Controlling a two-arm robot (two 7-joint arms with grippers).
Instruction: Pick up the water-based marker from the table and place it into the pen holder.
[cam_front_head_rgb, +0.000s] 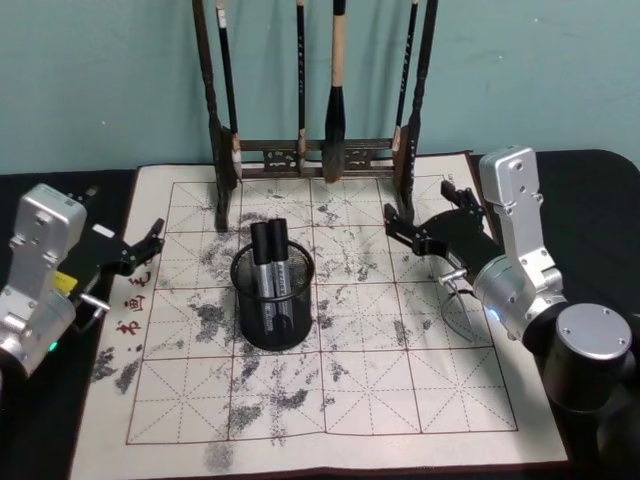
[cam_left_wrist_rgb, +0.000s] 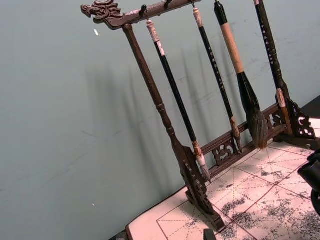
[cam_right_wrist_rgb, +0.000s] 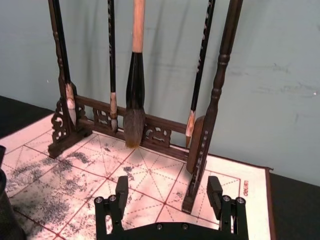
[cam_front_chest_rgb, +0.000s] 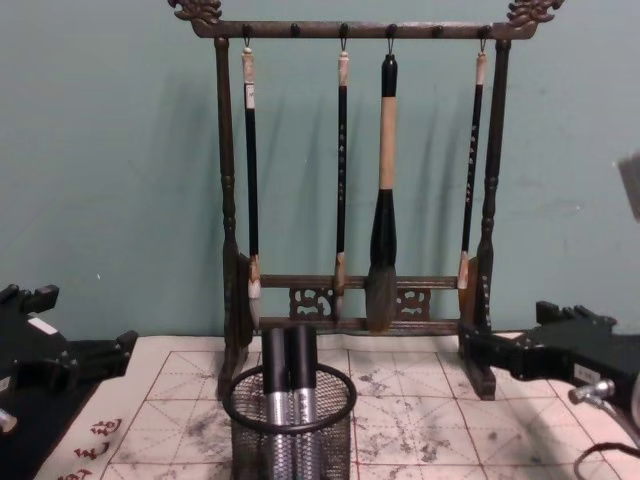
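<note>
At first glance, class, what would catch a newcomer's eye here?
A tall dark wooden rack hung with calligraphy brushes stands at the back of the ink-stained cream grid mat. At the mat's centre, a black wire-mesh pen holder holds two black-capped silver markers.

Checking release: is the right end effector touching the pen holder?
Apart. Head view shows bare mat between the right end effector, fingers open, and the pen holder, which holds two markers.

Surface: dark table (cam_front_head_rgb: 590, 190).
On it: cream red-gridded ink-stained calligraphy mat (cam_front_head_rgb: 400, 380).
On mat: black wire-mesh pen holder (cam_front_head_rgb: 273, 305), dark wooden brush rack (cam_front_head_rgb: 312, 155).
</note>
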